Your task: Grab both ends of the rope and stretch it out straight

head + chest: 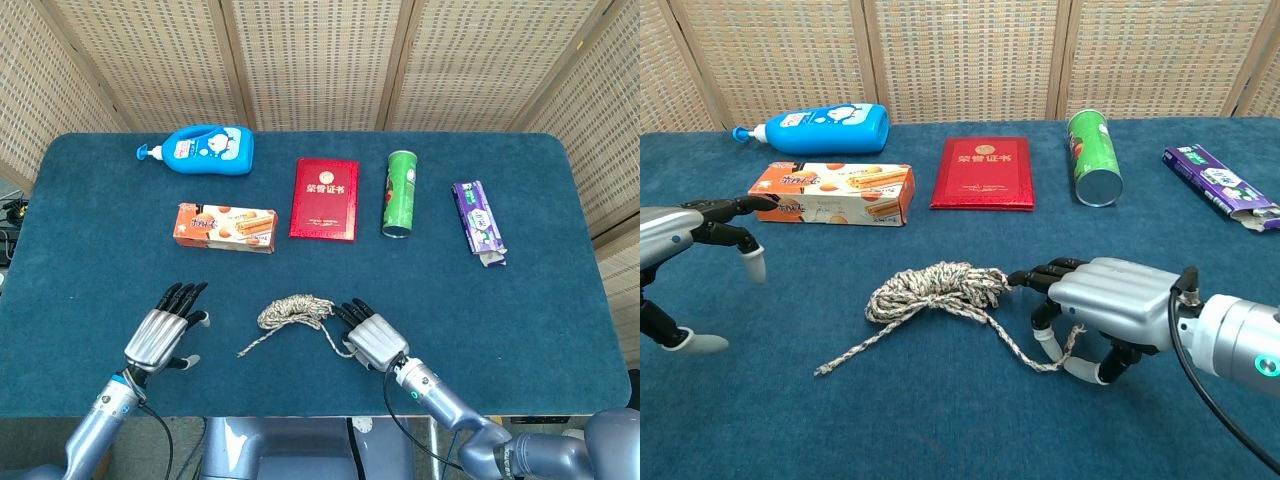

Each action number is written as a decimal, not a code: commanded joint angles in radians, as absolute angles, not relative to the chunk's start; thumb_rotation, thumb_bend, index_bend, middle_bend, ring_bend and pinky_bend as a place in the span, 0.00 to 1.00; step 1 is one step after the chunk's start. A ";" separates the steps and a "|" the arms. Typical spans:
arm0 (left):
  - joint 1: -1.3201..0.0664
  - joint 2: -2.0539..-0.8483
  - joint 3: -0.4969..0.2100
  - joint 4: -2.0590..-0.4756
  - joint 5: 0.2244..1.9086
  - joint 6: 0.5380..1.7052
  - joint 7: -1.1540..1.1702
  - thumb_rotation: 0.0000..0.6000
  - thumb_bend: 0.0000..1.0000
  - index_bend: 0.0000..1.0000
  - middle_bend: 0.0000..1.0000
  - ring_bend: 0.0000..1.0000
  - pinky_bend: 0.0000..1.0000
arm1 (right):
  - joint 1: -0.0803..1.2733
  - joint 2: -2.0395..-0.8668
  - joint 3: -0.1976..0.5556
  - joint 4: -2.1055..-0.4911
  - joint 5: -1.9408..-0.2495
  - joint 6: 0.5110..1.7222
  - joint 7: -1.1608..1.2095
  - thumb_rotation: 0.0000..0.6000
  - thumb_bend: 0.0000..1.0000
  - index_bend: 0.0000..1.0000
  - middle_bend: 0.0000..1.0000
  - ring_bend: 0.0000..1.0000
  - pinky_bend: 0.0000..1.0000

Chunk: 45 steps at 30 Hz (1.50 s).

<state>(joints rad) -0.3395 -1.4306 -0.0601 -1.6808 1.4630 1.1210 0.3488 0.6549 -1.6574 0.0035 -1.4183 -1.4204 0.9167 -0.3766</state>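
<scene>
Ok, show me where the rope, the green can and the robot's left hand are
rope (935,285), chest view, on the bundled coil.
green can (400,192), head view, middle of its side as it lies on the table.
left hand (160,336), head view, on the back of the hand.

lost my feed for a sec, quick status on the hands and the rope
Right robot hand pinching one rope end. Left robot hand open, short of the loose end, holding nothing. Rope bunched in a coil, not straight. Nothing lies between left hand and loose end.

Left hand (160,338) spread, empty, right hand (1102,313) curled, pinching
</scene>
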 commanded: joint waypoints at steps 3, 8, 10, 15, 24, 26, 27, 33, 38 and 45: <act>-0.358 -1.479 -0.080 -1.681 1.379 1.096 0.365 1.00 0.15 0.45 0.00 0.00 0.00 | 0.655 -1.659 0.004 -1.417 -1.419 0.916 -0.377 1.00 0.41 0.60 0.00 0.00 0.00; -0.384 -1.527 -0.099 -1.669 1.280 1.052 0.366 1.00 0.15 0.46 0.00 0.00 0.00 | 0.654 -1.660 0.001 -1.415 -1.417 0.914 -0.382 1.00 0.41 0.60 0.00 0.00 0.00; -0.393 -1.539 -0.101 -1.662 1.268 1.044 0.365 1.00 0.16 0.47 0.00 0.00 0.00 | 0.654 -1.661 0.001 -1.413 -1.416 0.913 -0.383 1.00 0.41 0.60 0.00 0.00 0.00; -0.412 -1.583 -0.103 -1.641 1.246 1.044 0.381 1.00 0.17 0.50 0.00 0.00 0.00 | 0.652 -1.663 0.000 -1.409 -1.408 0.909 -0.386 1.00 0.41 0.60 0.00 0.00 0.00; -0.441 -1.650 -0.104 -1.611 1.205 1.052 0.418 1.00 0.19 0.50 0.00 0.00 0.00 | 0.651 -1.664 0.000 -1.413 -1.404 0.906 -0.389 1.00 0.41 0.60 0.00 0.00 0.00; -0.441 -1.665 -0.097 -1.598 1.199 1.056 0.416 1.00 0.19 0.50 0.00 0.00 0.00 | 0.651 -1.665 -0.001 -1.412 -1.402 0.904 -0.391 1.00 0.41 0.60 0.00 0.00 0.00; -0.441 -1.670 -0.095 -1.595 1.195 1.057 0.417 1.00 0.19 0.50 0.00 0.00 0.00 | 0.651 -1.665 -0.001 -1.411 -1.401 0.904 -0.392 1.00 0.41 0.60 0.00 0.00 0.00; -0.450 -1.695 -0.093 -1.572 1.173 1.055 0.419 1.00 0.19 0.51 0.00 0.00 0.00 | 0.649 -1.669 -0.004 -1.404 -1.396 0.899 -0.393 1.00 0.41 0.60 0.00 0.00 0.00; -0.466 -1.721 -0.099 -1.542 1.155 1.048 0.421 1.00 0.21 0.51 0.00 0.00 0.00 | 0.648 -1.669 -0.006 -1.403 -1.396 0.899 -0.390 1.00 0.41 0.60 0.00 0.00 0.00; -0.485 -1.735 -0.102 -1.539 1.125 1.030 0.429 1.00 0.21 0.51 0.00 0.00 0.00 | 0.648 -1.665 -0.004 -1.407 -1.394 0.898 -0.388 1.00 0.41 0.60 0.00 0.00 0.00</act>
<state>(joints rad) -0.4824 -1.7346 -0.1019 -1.5356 1.1290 1.0337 0.4291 0.6481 -1.6649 -0.0038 -1.4069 -1.3945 0.8980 -0.3881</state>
